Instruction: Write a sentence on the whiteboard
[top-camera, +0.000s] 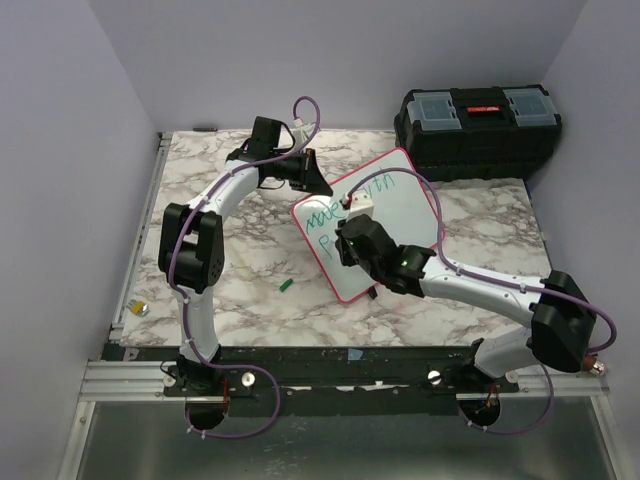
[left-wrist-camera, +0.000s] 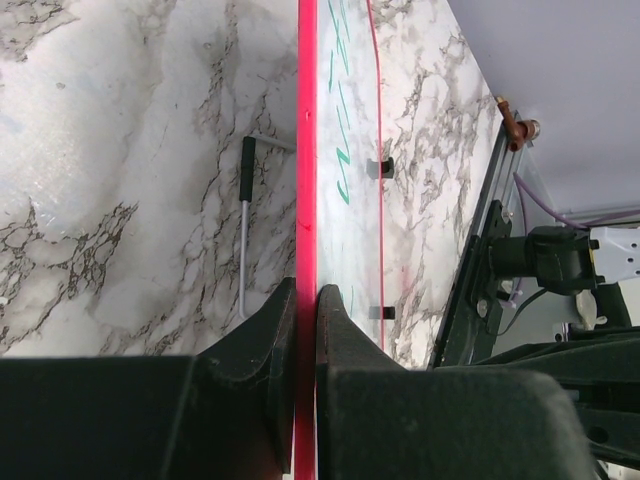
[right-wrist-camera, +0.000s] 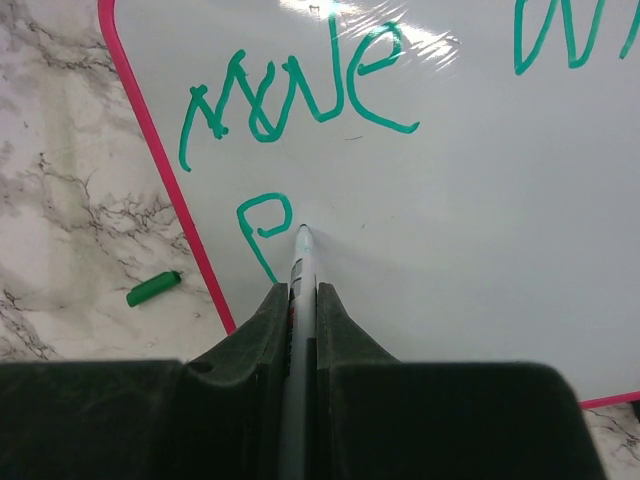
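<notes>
Pink-red frame, glossy white face: the whiteboard (top-camera: 405, 205) sits mid-bench, turned on a diagonal in the top view, just in front of the black toolbox (top-camera: 478, 130) at the far right corner. The left gripper (top-camera: 312, 180) has it by the far-left edge. From the left wrist view the fingers (left-wrist-camera: 335, 320) are pressed together on the frame, one on each side, and the whiteboard (left-wrist-camera: 345, 150) runs away from them edge-on with green strokes showing on its face. Whether the lower edge rests on the marble-patterned bench (top-camera: 250, 270) I cannot tell.

Over to the right gripper (top-camera: 345, 240), reaching in across the board's near-left part. Its wrist view shows the right gripper (right-wrist-camera: 303, 295) with fingers (right-wrist-camera: 335, 320) closed tight on a slim marker (right-wrist-camera: 300, 270), the tip down at the white surface (right-wrist-camera: 480, 200) just right of a green "P". Above that "P" runs a first line in green: "move", then the start of a second word beginning with "w", cut off by the top of the frame.

Off the board's left edge, a small green cap (right-wrist-camera: 153, 289) lies on the marble. The top view shows the cap (top-camera: 286, 286) near the board's lower-left corner, apart from it.
</notes>
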